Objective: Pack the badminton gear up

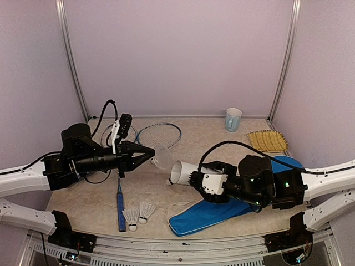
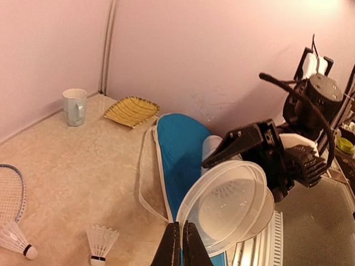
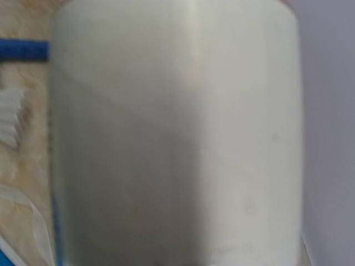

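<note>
My left gripper (image 1: 151, 155) (image 2: 182, 244) is shut on the rim of a clear round cap (image 2: 233, 205), held up just in front of the long white tube's (image 1: 183, 172) open end. The right gripper (image 1: 208, 182) is shut on that tube and holds it off the table; the tube (image 3: 177, 133) fills the right wrist view and hides the fingers. One racket (image 1: 160, 134) lies behind, its blue handle (image 1: 120, 210) pointing to the front. Shuttlecocks (image 1: 131, 217) (image 1: 147, 210) stand near the front edge. The blue cover (image 1: 205, 216) (image 2: 180, 149) lies under the right arm.
A pale blue mug (image 1: 233, 119) (image 2: 74, 106) stands at the back right. Beside it, by the right wall, lies a straw-coloured woven tray (image 1: 267, 141) (image 2: 132, 110). A second racket head (image 1: 119, 133) shows behind the left arm. The table's front rail (image 1: 183, 244) runs below the cover.
</note>
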{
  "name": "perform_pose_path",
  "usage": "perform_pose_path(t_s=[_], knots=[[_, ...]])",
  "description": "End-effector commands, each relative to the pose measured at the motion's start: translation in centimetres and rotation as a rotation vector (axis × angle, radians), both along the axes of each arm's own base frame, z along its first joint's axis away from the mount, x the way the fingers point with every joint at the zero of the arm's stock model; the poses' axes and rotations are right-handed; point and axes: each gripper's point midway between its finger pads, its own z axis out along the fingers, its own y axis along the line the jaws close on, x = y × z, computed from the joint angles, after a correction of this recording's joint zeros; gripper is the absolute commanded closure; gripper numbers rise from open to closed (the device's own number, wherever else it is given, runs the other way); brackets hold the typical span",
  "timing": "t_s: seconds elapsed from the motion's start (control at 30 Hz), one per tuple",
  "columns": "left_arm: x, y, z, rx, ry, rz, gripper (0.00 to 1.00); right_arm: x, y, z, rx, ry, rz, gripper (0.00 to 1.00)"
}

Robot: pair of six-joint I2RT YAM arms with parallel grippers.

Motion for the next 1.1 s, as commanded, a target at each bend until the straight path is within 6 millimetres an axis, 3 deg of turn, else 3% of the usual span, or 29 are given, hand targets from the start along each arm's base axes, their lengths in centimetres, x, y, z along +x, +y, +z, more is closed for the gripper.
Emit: perform_pose_path(t_s=[0.0,0.1,0.27,0.4,0.53,0.57,0.73,0.83,1.07], knots=[[1.3,2.3,2.7,-0.139,-0.004,0.051,1.00,0.7,-1.5,-0.1,0.011,0.001,-0.077,0.73],[4.2,3.4,2.4,-0.145,0.042,0.169,1.00,0.8,-1.8,-0.5,0.007,-0.001,-0.092,0.73],[11.8,4.2,-0.6,-0.049,0.165,0.410,1.00,0.5,-1.7,-0.3,0.031,0.022,-0.080,0.73],[17.7,2.9,-4.7,0.081,0.276,0.561,1.00,0.4,-1.6,0.0,0.042,0.029,-0.074,0.73],[21.9,0.7,-9.3,0.200,0.338,0.619,1.00,0.0,-1.3,-0.2,0.037,0.037,-0.056,0.73],[22.9,0.0,-11.5,0.244,0.365,0.625,1.00,0.0,-1.3,-0.2,0.036,0.038,-0.055,0.73],[26.1,-2.9,-15.9,0.348,0.409,0.619,1.00,0.0,-1.2,0.4,0.056,0.040,-0.061,0.71],[27.5,-3.6,-18.3,0.391,0.426,0.636,1.00,0.1,-1.1,0.5,0.058,0.037,-0.065,0.70],[29.0,-5.6,-22.3,0.475,0.451,0.586,1.00,-0.3,-0.7,0.1,0.028,0.046,-0.046,0.68]])
